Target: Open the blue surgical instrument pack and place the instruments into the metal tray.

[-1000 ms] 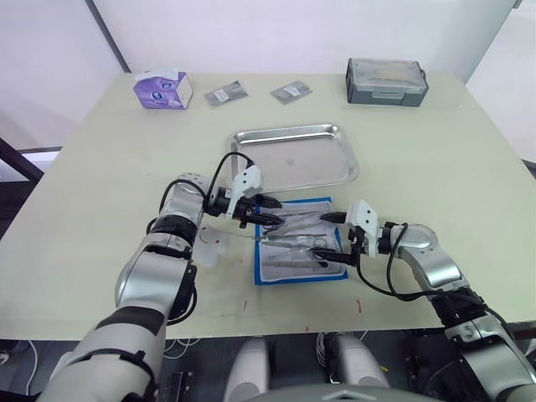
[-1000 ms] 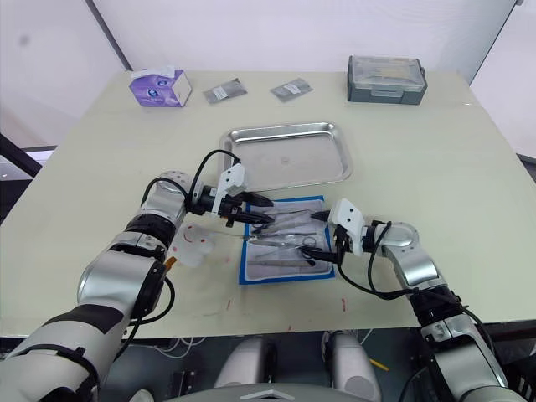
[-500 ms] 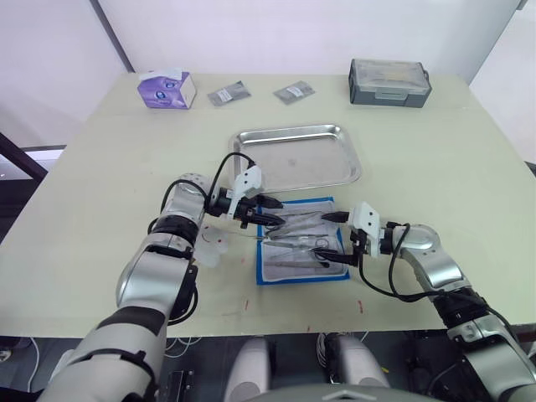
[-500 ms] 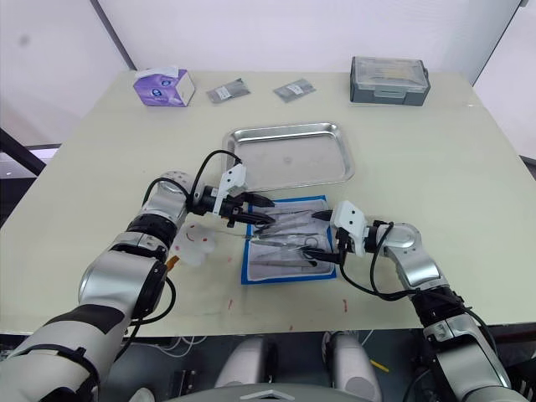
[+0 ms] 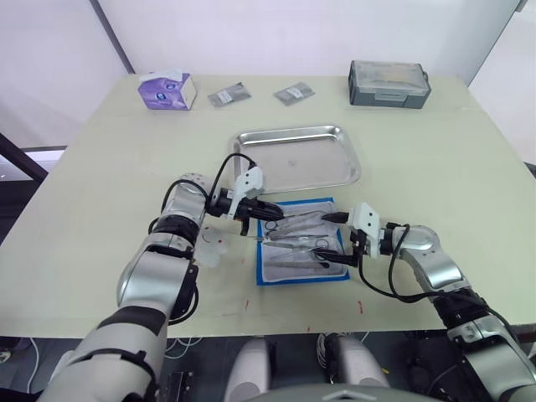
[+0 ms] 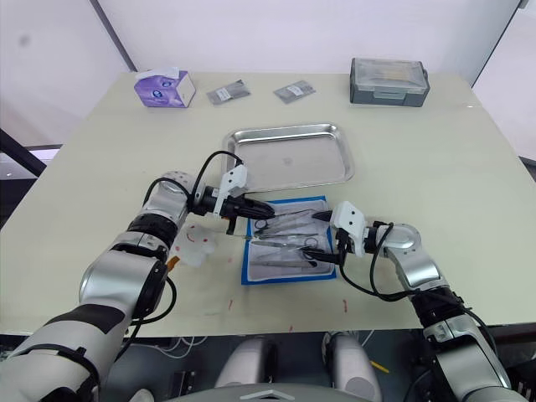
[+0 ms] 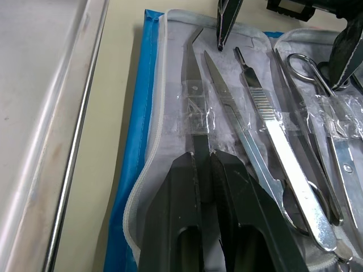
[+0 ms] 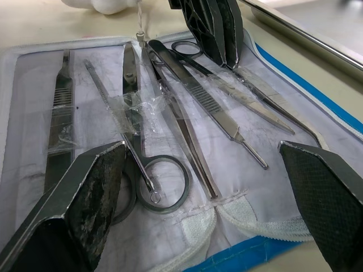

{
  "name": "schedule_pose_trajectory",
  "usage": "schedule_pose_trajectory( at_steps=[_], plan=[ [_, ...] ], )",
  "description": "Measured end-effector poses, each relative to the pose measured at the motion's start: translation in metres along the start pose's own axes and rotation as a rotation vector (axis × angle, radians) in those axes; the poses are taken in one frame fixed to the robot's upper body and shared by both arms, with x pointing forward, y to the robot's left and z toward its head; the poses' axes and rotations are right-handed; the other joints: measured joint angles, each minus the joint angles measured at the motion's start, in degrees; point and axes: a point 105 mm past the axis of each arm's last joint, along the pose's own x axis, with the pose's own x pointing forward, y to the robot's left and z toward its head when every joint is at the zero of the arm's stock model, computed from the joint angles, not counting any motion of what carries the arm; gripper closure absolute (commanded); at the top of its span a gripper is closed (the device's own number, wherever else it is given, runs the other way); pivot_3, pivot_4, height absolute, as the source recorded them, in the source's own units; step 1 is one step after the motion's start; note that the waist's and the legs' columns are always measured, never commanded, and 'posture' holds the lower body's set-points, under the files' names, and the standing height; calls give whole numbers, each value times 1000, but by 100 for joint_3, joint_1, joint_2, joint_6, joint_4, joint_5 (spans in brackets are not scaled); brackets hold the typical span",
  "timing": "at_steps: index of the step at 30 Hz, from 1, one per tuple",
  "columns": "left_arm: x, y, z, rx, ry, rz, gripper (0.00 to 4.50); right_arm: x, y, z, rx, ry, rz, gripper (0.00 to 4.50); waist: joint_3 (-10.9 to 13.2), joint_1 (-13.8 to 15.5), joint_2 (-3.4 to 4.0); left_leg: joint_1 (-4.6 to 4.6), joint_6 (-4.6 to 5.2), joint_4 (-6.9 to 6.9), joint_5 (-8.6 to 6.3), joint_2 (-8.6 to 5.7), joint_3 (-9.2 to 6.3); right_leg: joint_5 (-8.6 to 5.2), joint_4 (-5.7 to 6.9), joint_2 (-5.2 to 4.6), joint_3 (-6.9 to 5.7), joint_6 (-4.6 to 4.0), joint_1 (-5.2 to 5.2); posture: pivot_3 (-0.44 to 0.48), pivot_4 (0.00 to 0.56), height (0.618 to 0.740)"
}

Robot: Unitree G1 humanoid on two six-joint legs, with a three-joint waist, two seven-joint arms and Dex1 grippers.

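Broad pale cream desk (image 5: pixel 100 167), carrying everything. Shallow shiny steel rectangular tray (image 5: pixel 295 157) near the middle, bare inside. Just in front of it, flat blue fold-over instrument pack (image 5: pixel 300 251), lying open with pale grey clear-pocket lining upward. Thin silver instruments (image 8: pixel 170 107) (scissors, forceps, tweezers) tucked side by side under the pockets. Left tool (image 7: pixel 203 164) over the pack's tray-side edge, black fingers pinched together on one slim silver instrument (image 7: pixel 190 73). Right tool (image 8: pixel 215 164) low over the pack's opposite end, fingers spread wide, holding nothing.
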Motion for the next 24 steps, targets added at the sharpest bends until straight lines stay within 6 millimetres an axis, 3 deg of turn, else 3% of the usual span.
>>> schedule_pose_trajectory(
  at_steps=[12,24],
  plan=[
    [-3,3,6,5,24,-12,4441,1,0,-1,10,4,1,0,0,-5,0,6,0,-1,0,0,0,0,-3,1,-2,0,8,0,150,734],
    [-19,3,9,38,89,-36,4441,3,1,-1,16,4,1,0,0,-18,0,19,0,-8,0,0,-3,-1,-3,2,3,0,14,0,150,734]
  ],
)
